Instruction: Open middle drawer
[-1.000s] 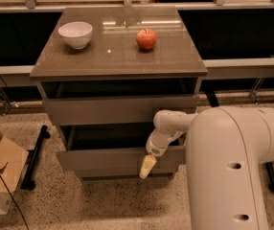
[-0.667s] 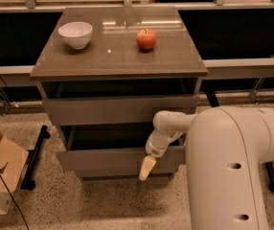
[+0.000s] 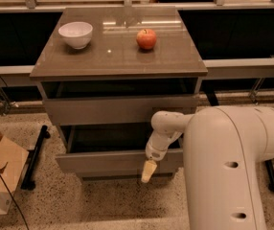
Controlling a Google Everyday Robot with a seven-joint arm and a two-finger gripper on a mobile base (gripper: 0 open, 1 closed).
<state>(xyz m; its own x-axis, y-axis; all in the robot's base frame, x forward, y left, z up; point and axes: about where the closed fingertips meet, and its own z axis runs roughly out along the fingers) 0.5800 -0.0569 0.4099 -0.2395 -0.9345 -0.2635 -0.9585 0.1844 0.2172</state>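
1. The grey-brown cabinet with a flat shiny top stands in the middle of the view.
2. On its top sit a small round white bowl at 10 o'clock and a round red apple at 1 o'clock. They are well apart.
3. The middle drawer, a long plain grey-brown slab with no handle, is at 6 o'clock from the apple, under the top grey-brown drawer front. It sticks out toward us, and its dark box shows behind the slab. I think it is partly open.
4. The gripper, a pale yellow tip on the big white robot arm, hangs at the low edge of that slab, toward its 3 o'clock end. I cannot tell if the gripper is apart or together, or if it holds the slab.
5. What could go wrong: the slab is smooth and has no handle, so the gripper may slip off on a pull.
6. The fat white arm is just beside the drawer at 3 o'clock. The drawer may bump into it on the way out.
7. A hard tug may shake the cabinet, and the apple may roll off.
8. A brown cardboard box sits on the floor at 9 o'clock, well apart, so it looks safe.
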